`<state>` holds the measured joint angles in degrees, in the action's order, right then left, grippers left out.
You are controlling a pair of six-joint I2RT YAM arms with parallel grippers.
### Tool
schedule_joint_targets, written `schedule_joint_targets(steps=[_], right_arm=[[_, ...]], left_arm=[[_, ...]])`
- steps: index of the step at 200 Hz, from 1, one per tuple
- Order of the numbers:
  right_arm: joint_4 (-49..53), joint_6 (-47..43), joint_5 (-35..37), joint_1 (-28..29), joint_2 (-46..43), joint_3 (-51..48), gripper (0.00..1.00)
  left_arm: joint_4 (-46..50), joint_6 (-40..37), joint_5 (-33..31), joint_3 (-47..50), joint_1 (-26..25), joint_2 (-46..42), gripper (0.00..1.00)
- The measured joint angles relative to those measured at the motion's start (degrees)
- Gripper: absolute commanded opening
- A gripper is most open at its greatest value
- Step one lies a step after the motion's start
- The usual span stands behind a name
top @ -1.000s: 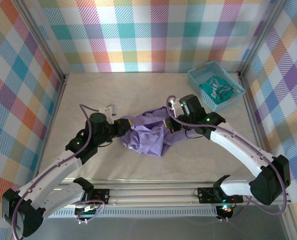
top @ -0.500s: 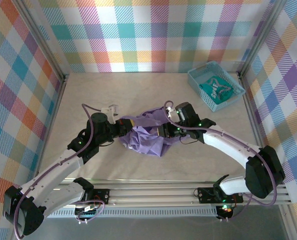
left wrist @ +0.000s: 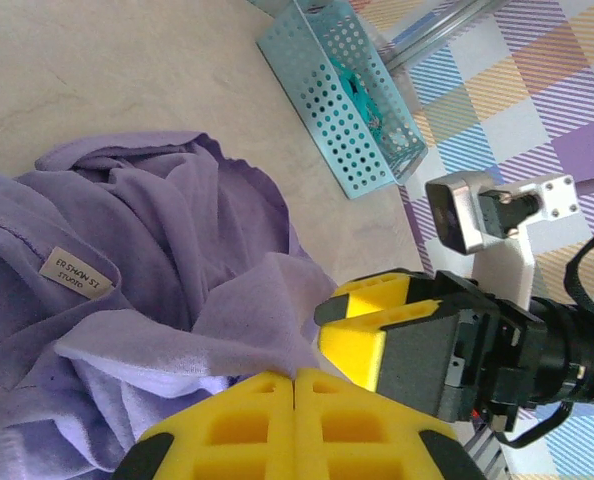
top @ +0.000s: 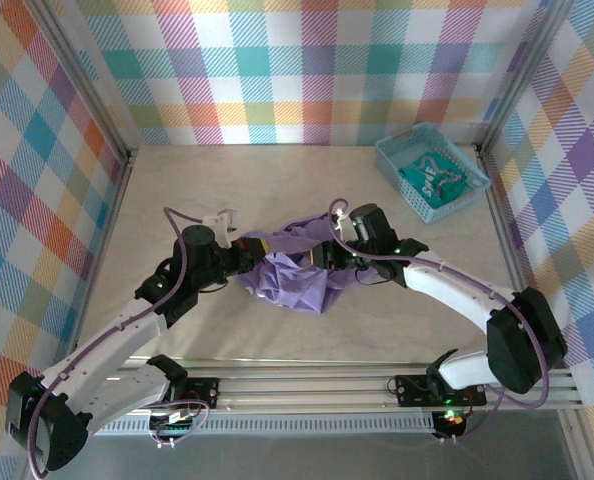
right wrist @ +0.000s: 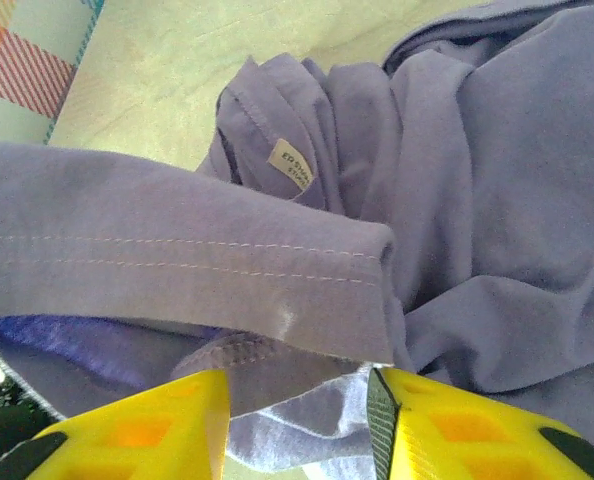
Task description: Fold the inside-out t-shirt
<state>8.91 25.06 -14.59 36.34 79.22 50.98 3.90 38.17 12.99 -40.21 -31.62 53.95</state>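
The inside-out t-shirt [top: 295, 272] lies crumpled in a lavender heap at the table's middle, its white label [left wrist: 75, 275] showing. My left gripper [top: 251, 250] sits at the heap's left edge, its yellow fingers shut on a raised fold of the t-shirt [left wrist: 227, 310]. My right gripper [top: 327, 258] is at the heap's right side, close to the left one, and its yellow fingers [left wrist: 372, 335] show in the left wrist view. The right gripper [right wrist: 297, 425] is open, with a stitched hem of the t-shirt [right wrist: 207, 260] lying loose across the gap between its fingers.
A small teal basket [top: 398, 150] stands at the back right, holding a teal-green garment with white markings [top: 435, 178]. Plaid walls close in the table on three sides. The arm bases and a metal rail [top: 307, 385] run along the near edge.
The right gripper has opened from shut and shifted left, closer to the left gripper. The left gripper has kept its hold and barely moved.
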Motion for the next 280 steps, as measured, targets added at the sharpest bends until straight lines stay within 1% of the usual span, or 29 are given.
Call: schedule_joint_targets(steps=[66, 86, 95, 126, 135, 141, 159, 180, 201, 220, 252, 280], right_arm=[[-1.64, 0.02, 0.87, 0.0, 3.5, 0.0, 0.43], [-2.89, 0.04, 0.85, 0.0, 4.0, 0.0, 0.41], [-3.41, 0.02, 0.83, 0.0, 4.11, 0.0, 0.37], [-4.52, -0.48, 1.03, 0.0, 4.07, 0.02, 0.06], [-4.17, -0.66, 1.38, 0.0, 3.93, 0.02, 0.01], [-3.54, -1.29, 1.79, 0.0, 3.69, 0.04, 0.0], [-1.01, -3.26, 2.71, 0.0, 1.73, 0.04, 0.0], [2.49, -6.93, 3.54, 0.0, -2.71, 0.04, 0.0], [5.16, -11.02, 3.63, 0.02, -7.06, 0.04, 0.0], [6.29, -14.21, 3.43, 0.48, -8.7, 0.02, 0.0], [8.17, -18.38, 3.41, 1.7, -8.79, -0.42, 0.0], [8.98, -19.58, 2.95, 2.34, -8.7, -0.76, 0.0]], left_arm=[[0.0, 0.0, 0.0, 0.0, 0.0, 0.0, 0.0], [0.0, -0.02, 0.0, 0.0, 0.0, 0.0, 0.0], [0.0, 0.0, 0.0, 0.0, 0.0, 0.0, 0.0], [0.02, -0.02, -0.04, 0.0, 0.0, 0.0, 0.0], [0.02, -0.02, -0.17, 0.0, 0.0, -0.02, 0.0], [0.04, -0.02, -0.28, 0.0, 0.0, -0.02, 0.0], [0.46, 0.0, -1.38, 0.0, 0.0, -0.22, 0.01], [1.07, 0.31, -3.76, 0.87, 0.02, -1.49, 0.02], [2.16, 1.38, -5.64, 3.17, 0.0, -2.86, 0.06], [3.45, 2.54, -6.14, 5.62, 0.0, -2.93, 0.1], [7.19, 3.41, -6.71, 8.13, 0.02, -2.91, 0.19], [8.48, 4.04, -6.43, 8.57, 0.04, -2.91, 0.32]])
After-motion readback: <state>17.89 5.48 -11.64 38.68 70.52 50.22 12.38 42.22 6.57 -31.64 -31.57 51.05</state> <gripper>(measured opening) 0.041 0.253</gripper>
